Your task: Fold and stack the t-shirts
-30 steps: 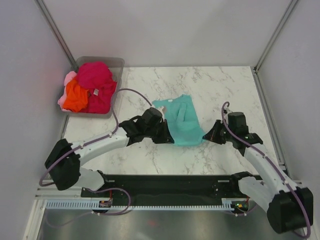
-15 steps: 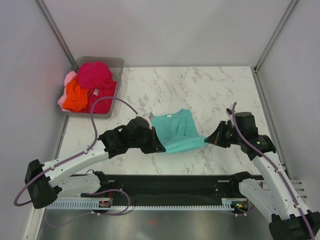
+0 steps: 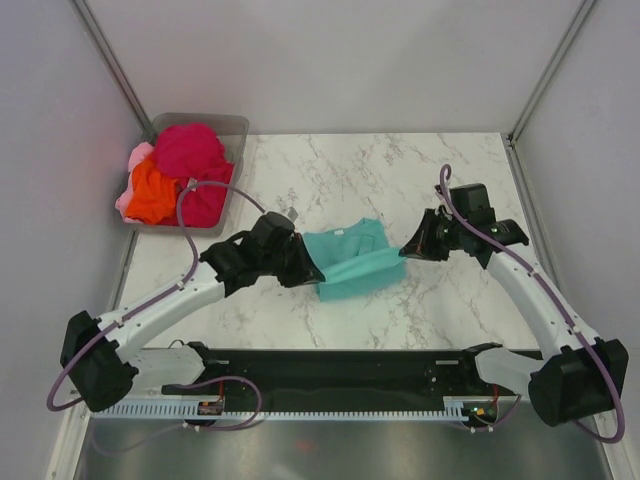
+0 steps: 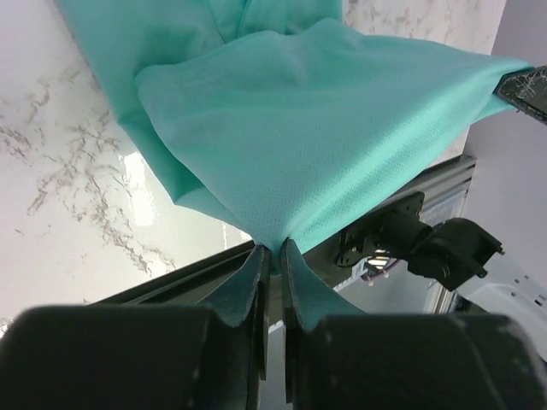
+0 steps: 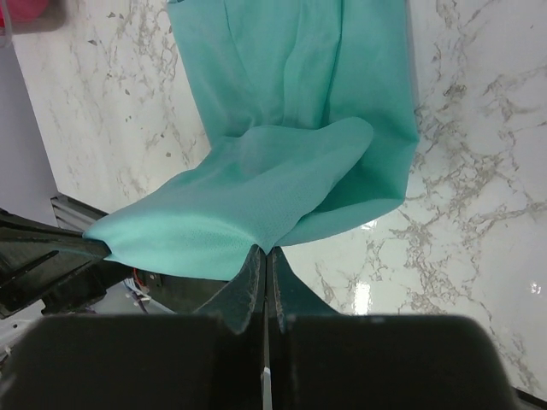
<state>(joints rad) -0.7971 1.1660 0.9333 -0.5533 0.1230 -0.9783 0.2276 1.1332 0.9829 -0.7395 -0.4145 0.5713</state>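
Observation:
The teal t-shirt [image 3: 352, 260] lies partly on the marble table in the middle, its near edge lifted. My left gripper [image 3: 312, 277] is shut on its left lower corner; in the left wrist view the cloth [image 4: 316, 128] is pinched between the jaws [image 4: 272, 254]. My right gripper [image 3: 408, 251] is shut on the right lower corner, and the cloth [image 5: 282, 162] shows held in the right wrist view [image 5: 265, 253]. The fold stretches between both grippers. The magenta-red [image 3: 190, 150], orange [image 3: 152, 192] and light pink [image 3: 138, 157] t-shirts are piled in the bin.
A clear plastic bin [image 3: 236, 127] stands at the table's back left corner. White walls enclose the table [image 3: 440, 170] on three sides. A black rail [image 3: 340, 375] runs along the near edge by the arm bases.
Both grippers have carried the teal shirt's near edge up and away from the arm bases, folding it over. The shirt now looks shorter than before.

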